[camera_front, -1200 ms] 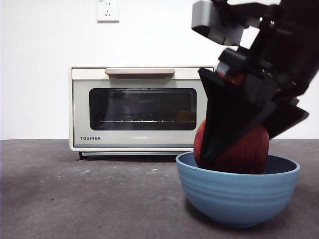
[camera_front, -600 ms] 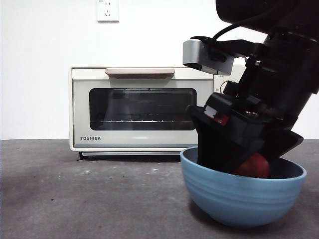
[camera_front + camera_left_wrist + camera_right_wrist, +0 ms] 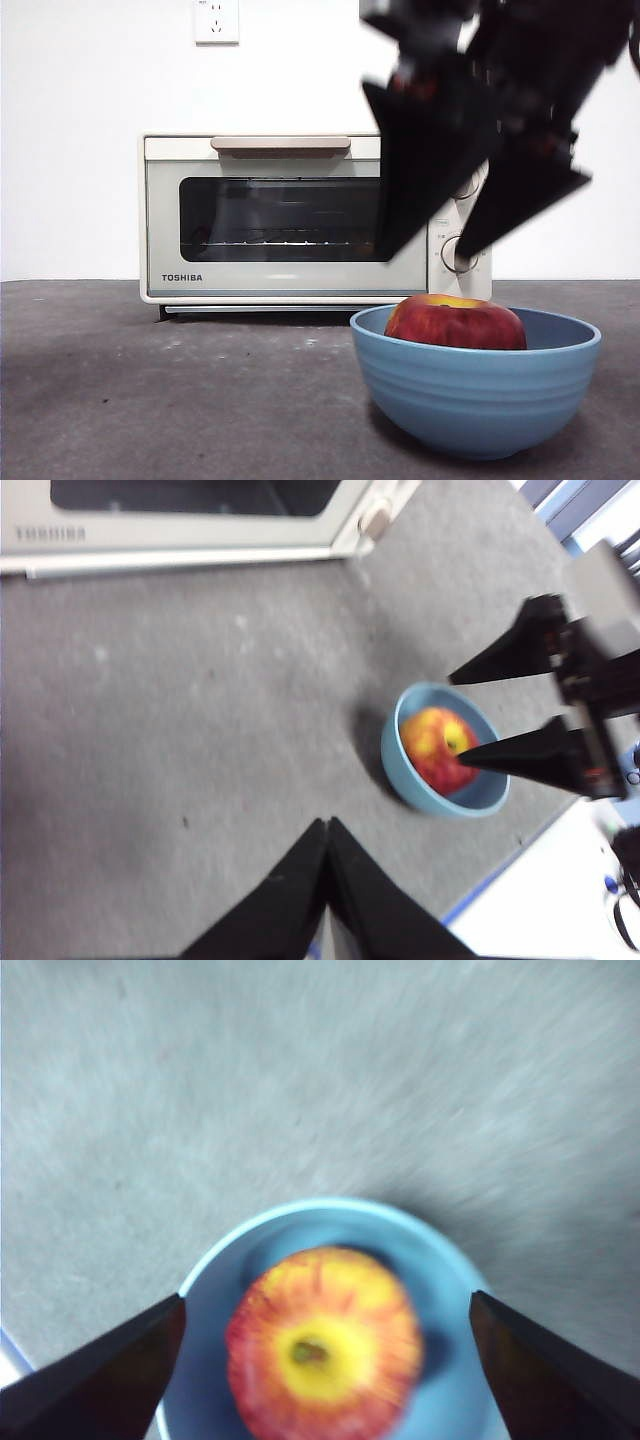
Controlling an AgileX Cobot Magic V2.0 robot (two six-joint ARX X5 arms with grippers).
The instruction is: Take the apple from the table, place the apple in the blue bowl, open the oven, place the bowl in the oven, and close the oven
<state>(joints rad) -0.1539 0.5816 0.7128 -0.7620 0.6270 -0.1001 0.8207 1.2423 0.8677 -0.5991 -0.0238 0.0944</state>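
Note:
The dark red apple with its yellow stem hollow lies inside the blue bowl on the table, stem side up in the right wrist view. My right gripper hangs open above the bowl, touching nothing, and it also shows in the left wrist view over the apple. The left gripper is shut and empty, high over bare table some way from the bowl. The cream oven stands behind with its door closed.
A wall socket sits on the white wall above the oven. The oven's knobs show behind the right gripper. In the left wrist view the table's blue-taped edge runs close beside the bowl.
The right gripper let go of the apple, opened and rose out of the bowl. The apple now rests free in the bowl.

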